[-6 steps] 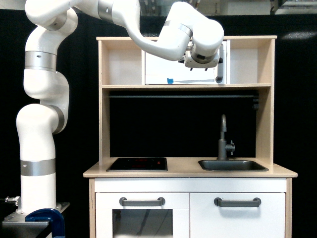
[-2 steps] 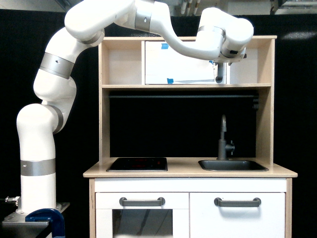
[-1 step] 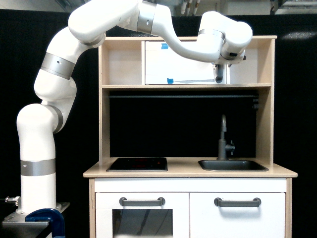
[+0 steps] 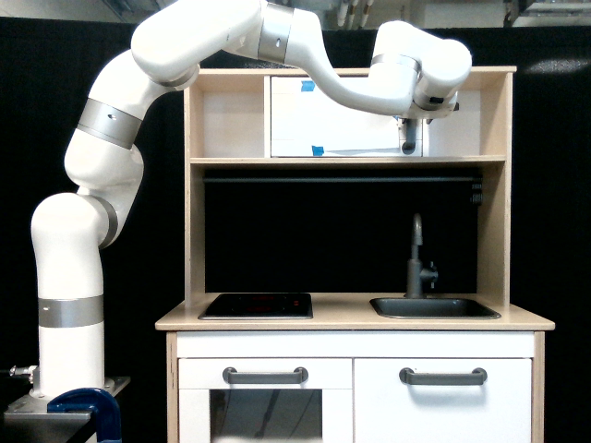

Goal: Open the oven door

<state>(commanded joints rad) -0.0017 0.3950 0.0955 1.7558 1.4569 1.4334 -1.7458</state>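
Since three seconds ago the arm (image 4: 185, 46) has swung from in front of the oven door toward the exterior view's right; over the last half second it has barely shifted. The oven door (image 4: 337, 125) sits shut in the play kitchen's (image 4: 346, 318) upper shelf. The end effector (image 4: 409, 127) hangs at the door's grey vertical handle (image 4: 408, 140); whether its fingers are spread or pinching the handle cannot be told.

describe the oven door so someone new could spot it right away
Find the wooden play kitchen and its top shelf. The oven door is the wide white panel there, partly behind the arm. Unlike the lower doors' horizontal handles, it has a vertical grey handle and blue tape bits.
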